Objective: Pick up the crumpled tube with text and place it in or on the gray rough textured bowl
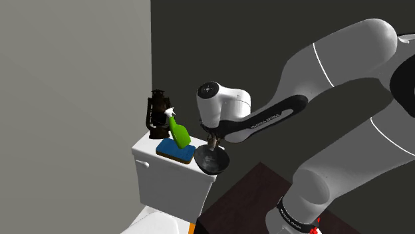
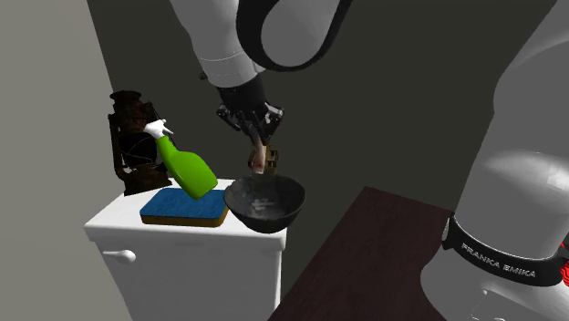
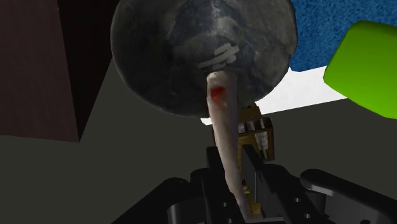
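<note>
We are holding the crumpled tube (image 3: 224, 121) pinched between the fingers (image 3: 211, 175), and it is hanging tip-down from the gripper (image 2: 259, 141) over the middle of the gray bowl (image 2: 274, 217). In the second exterior view its lower end is sitting just above the bowl's rim, apart from it.

The bowl is resting at the edge of the white toilet tank (image 1: 166, 179), just beside the blue sponge (image 2: 182, 208) that is carrying the green spray bottle (image 2: 190, 170). A dark lantern (image 2: 132, 137) is standing behind them.

We judge that we are at the placing step, with only the release left. To do it well, we are aiming to come straight down until the tip is inside the rim. We then spread the fingers without any sideways drift. The bowl looks close to the tank's edge, so a nudge could tip it off. Dropping from higher risks the tube bouncing out.
</note>
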Robot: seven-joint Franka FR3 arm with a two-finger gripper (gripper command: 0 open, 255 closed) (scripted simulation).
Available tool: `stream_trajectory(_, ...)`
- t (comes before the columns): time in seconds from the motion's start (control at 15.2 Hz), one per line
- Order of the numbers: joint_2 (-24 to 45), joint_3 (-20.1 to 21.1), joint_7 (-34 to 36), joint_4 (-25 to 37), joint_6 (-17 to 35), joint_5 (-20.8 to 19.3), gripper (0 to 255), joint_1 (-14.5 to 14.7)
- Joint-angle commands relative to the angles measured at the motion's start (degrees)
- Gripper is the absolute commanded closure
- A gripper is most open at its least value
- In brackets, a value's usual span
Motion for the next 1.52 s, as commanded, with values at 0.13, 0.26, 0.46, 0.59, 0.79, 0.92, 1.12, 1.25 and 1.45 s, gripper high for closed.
stream_trajectory(0.13,1.6,0.8,3.2,-1.6,2.2,-2.2,255,-0.6)
stream_trajectory(0.26,3.2,1.3,5.1,-1.8,3.3,-4.0,255,-1.3)
stream_trajectory(0.46,5.7,1.9,8.2,-1.9,4.7,-7.0,255,-2.3)
stream_trajectory(0.59,7.5,2.2,10.4,-1.9,5.6,-9.2,255,-2.9)
stream_trajectory(0.79,10.0,2.6,13.4,-1.7,6.5,-12.3,255,-3.6)
stream_trajectory(0.92,10.0,2.6,13.4,-1.7,6.5,-12.3,255,-3.6)
stream_trajectory(1.12,10.0,2.6,13.4,-1.7,6.5,-12.3,255,-3.6)
stream_trajectory(1.25,10.0,2.6,13.4,-1.7,6.5,-12.3,255,-3.6)
stream_trajectory(1.45,10.0,2.6,13.4,-1.7,6.5,-12.3,0,-3.6)
